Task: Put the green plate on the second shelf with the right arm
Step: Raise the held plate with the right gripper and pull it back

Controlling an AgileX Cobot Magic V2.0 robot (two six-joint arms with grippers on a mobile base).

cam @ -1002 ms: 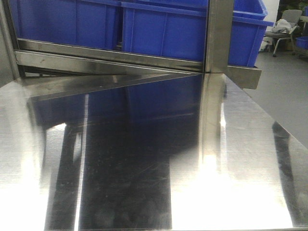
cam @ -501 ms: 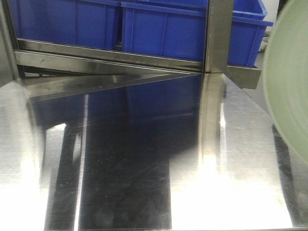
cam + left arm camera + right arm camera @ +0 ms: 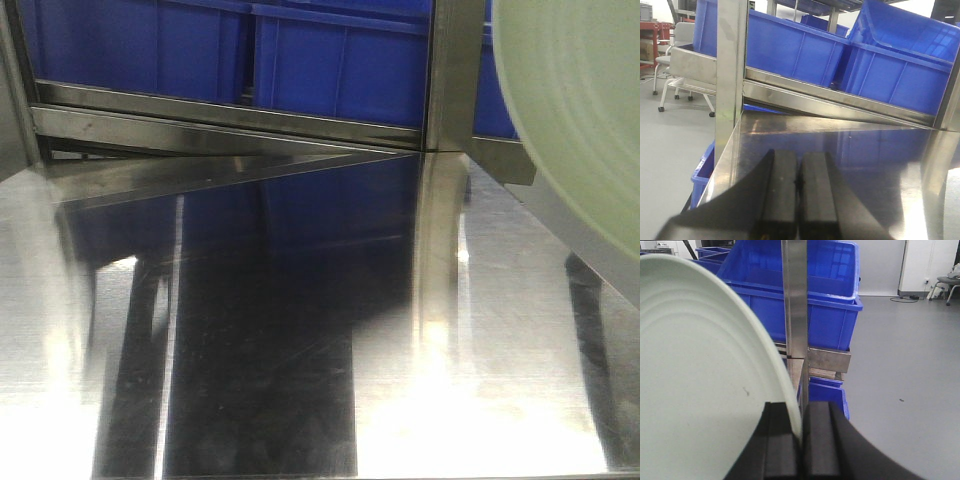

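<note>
The pale mint-green plate (image 3: 590,110) hangs on edge at the upper right of the front view, above the steel shelf surface (image 3: 300,330). In the right wrist view the green plate (image 3: 700,390) fills the left half, and my right gripper (image 3: 801,432) is shut on its rim, the rim pinched between the two black fingers. My left gripper (image 3: 799,180) is shut and empty, low over the steel shelf (image 3: 865,150) near its left edge. The right gripper itself does not show in the front view.
Blue plastic bins (image 3: 340,60) stand on the shelf level behind a steel rail (image 3: 230,125). A vertical steel post (image 3: 455,70) rises just left of the plate; it also shows in the right wrist view (image 3: 796,300). Grey floor and an office chair (image 3: 945,285) lie to the right.
The green plate has come in from the right edge and moved up and left, now covering the top right corner of the front view. The left gripper's side looks unchanged.
</note>
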